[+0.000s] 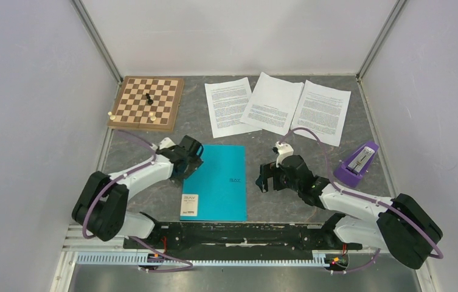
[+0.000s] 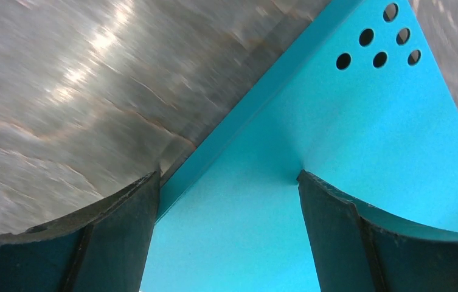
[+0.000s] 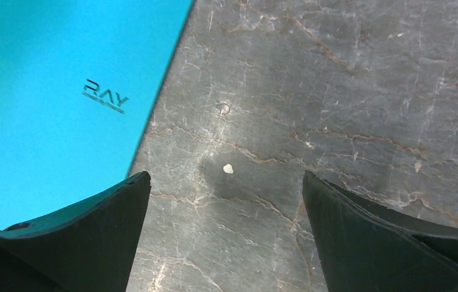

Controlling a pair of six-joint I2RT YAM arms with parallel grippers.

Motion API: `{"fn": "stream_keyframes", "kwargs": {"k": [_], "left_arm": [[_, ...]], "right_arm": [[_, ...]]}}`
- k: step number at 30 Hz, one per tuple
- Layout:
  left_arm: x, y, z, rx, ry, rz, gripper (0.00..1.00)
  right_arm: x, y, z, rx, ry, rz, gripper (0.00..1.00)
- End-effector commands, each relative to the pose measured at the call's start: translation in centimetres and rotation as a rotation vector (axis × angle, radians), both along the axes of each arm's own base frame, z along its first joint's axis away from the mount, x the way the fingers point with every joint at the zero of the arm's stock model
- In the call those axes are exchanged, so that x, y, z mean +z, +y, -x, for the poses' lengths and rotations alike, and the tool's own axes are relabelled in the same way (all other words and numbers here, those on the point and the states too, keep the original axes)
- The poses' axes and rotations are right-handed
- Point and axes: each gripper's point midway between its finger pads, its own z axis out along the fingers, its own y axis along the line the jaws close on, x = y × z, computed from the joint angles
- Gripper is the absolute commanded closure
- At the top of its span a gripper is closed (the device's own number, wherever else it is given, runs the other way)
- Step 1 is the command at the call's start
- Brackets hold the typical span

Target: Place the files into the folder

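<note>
Closed teal folder [image 1: 215,181], white corner label [image 1: 190,205]

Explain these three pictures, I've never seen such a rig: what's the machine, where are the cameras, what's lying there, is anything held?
Two white robot arms, each ending in a two-finger gripper, are bolted at the near edge of a grey stone-patterned table. The wide picture looks down from above and behind; the other two come from wrist cameras, dark fingers at the bottom. On the table lie a closed flat teal folder, three white printed paper sheets, a wooden chessboard and a purple device. The left gripper is open over the folder's edge, the right gripper open over the table beside it. Neither holds anything.
</note>
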Motion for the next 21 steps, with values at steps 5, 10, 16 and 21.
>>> {"fn": "stream_keyframes", "kwargs": {"k": [5, 10, 16, 21], "left_arm": [[3.1, -6.2, -1.0, -0.138, -0.042, -0.01, 0.1], [6.5, -4.8, 0.1, -0.292, -0.025, -0.108, 0.07], [7.2, -4.5, 5.9, -0.318, -0.024, -0.015, 0.08], [4.9, -6.3, 10.8, -0.293, 0.011, 0.05, 0.09]], "right_arm": [[-0.2, 0.1, 0.4, -0.002, 0.017, -0.024, 0.01], [-0.4, 0.0, 0.9, -0.005, 0.034, -0.039, 0.02], [-0.5, 1.1, 3.0, 0.055, 0.055, -0.057, 0.02], [-0.8, 1.6, 3.8, 0.065, 0.075, -0.066, 0.02]]}}
